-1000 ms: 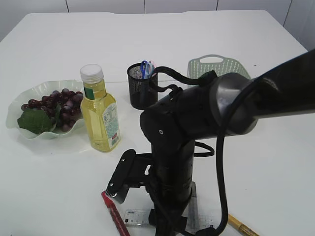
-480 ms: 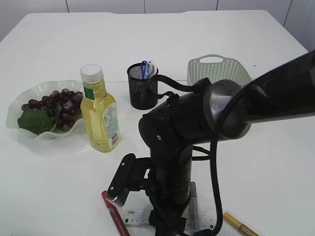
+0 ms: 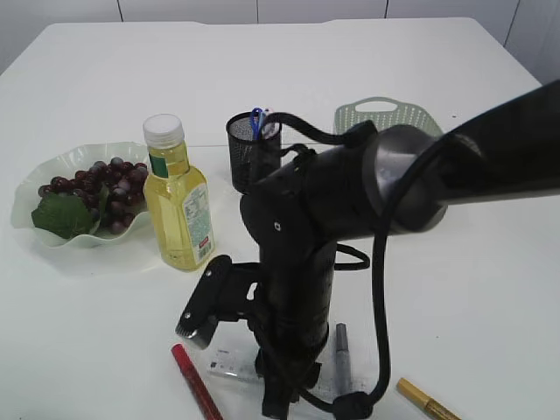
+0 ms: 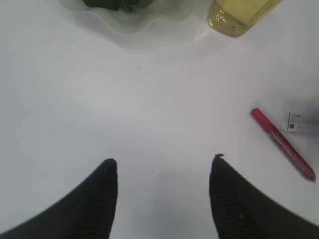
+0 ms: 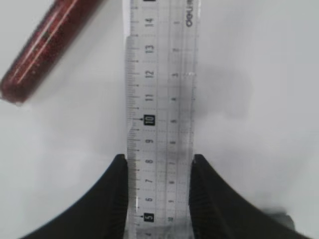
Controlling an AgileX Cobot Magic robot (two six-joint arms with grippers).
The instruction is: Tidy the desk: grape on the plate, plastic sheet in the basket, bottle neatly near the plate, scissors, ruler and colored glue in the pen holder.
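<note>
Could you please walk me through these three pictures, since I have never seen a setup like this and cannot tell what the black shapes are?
You are looking at a two-armed table robot. The wide picture comes from a camera in front of the white table; the big black shape is the right arm reaching down. The other two pictures come from cameras on each wrist, looking past the fingers.

On the table stand a plate of grapes, a yellow bottle, a mesh pen holder with scissors in it, and a green basket. Near the front lie red, grey and gold glue pens.

The right gripper has its two fingers against both edges of a clear ruler. The left gripper is open over bare table, holding nothing.
</note>
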